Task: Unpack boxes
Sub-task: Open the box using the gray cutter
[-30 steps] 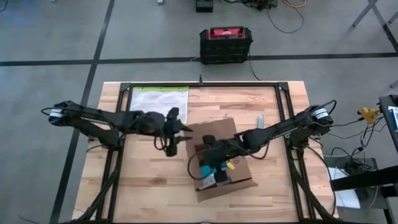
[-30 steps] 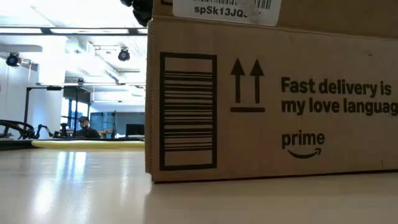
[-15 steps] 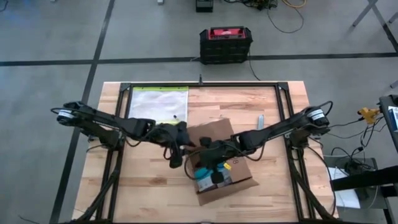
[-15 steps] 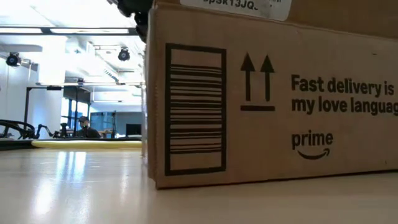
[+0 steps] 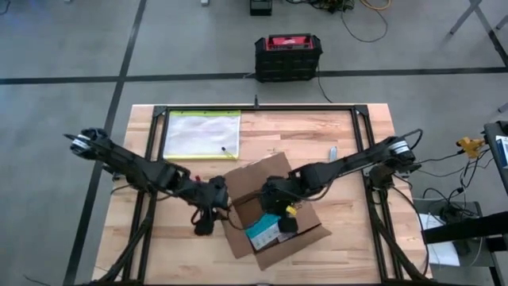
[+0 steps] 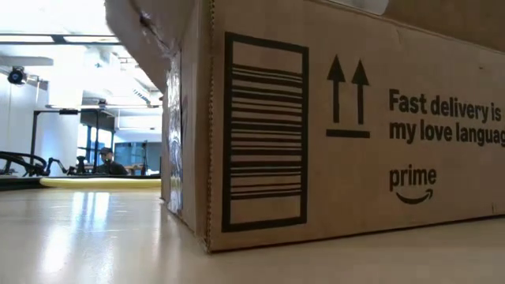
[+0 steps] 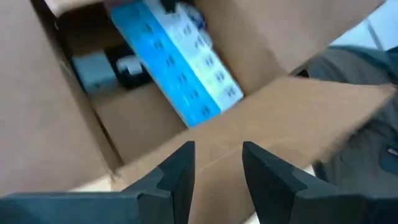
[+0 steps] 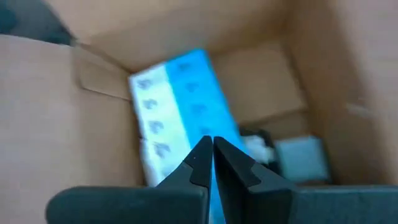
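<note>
The brown cardboard box [image 5: 274, 176] stands open on the table's middle, its printed side [image 6: 355, 134] filling the low view. Inside lie a blue and white packet [image 8: 180, 93], a small grey thing [image 8: 298, 155] and a black thing. My left gripper [image 7: 217, 171] is open at the box's left side [image 5: 213, 213], its fingers over a spread flap [image 7: 298, 118]. My right gripper [image 8: 212, 149] is shut and points down into the box [image 5: 279, 213], just above the packet. My left gripper stands close over the box's left flap [image 7: 217, 134], slanting down from the table's left; I cannot tell whether its fingers touch the cardboard. My right gripper points its shut tips down at the blue and white packet [image 8: 199, 124]; whether they touch it cannot be told.
A clear pouch with a yellow edge [image 5: 202, 133] lies flat at the table's far left. A small grey thing [image 5: 333, 152] lies right of the box. A black and red case [image 5: 288, 57] stands on the floor beyond the table. Bare wood stretches along the near edge.
My left gripper has gone toward the table's near edge and down along the box's left side, turning as it went. The box has turned on the table, its left corner swinging toward the low camera. My right gripper has tipped further down into the box.
</note>
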`<state>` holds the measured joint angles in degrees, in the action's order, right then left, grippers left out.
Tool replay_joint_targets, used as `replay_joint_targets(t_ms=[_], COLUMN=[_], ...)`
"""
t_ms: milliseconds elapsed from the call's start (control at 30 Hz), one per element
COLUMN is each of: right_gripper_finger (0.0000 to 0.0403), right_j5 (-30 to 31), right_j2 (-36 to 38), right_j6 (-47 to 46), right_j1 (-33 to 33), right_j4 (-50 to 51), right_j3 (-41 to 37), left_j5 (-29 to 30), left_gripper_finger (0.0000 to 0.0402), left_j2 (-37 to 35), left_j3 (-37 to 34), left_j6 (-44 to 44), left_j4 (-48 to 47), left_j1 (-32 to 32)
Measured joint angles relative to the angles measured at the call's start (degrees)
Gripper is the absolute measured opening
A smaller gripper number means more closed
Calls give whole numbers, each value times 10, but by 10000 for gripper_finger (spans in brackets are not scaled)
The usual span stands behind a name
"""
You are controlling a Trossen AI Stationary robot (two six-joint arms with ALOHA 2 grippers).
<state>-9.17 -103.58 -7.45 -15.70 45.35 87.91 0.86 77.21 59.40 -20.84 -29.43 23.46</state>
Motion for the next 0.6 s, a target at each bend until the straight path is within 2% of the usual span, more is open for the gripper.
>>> replay_joint_targets(t_ms=[300,600], right_gripper_finger=[0,0], right_j5=[57,80], right_j2=[-92,-95], right_j6=[30,12], right_j1=[2,1], right_j4=[216,344], right_j3=[112,178], left_j5=[78,128], left_gripper_finger=[119,119], left_j2=[75,157], left_j3=[-26,-21], left_j6=[-27,-3], left_j4=[7,24], left_j1=[10,9])
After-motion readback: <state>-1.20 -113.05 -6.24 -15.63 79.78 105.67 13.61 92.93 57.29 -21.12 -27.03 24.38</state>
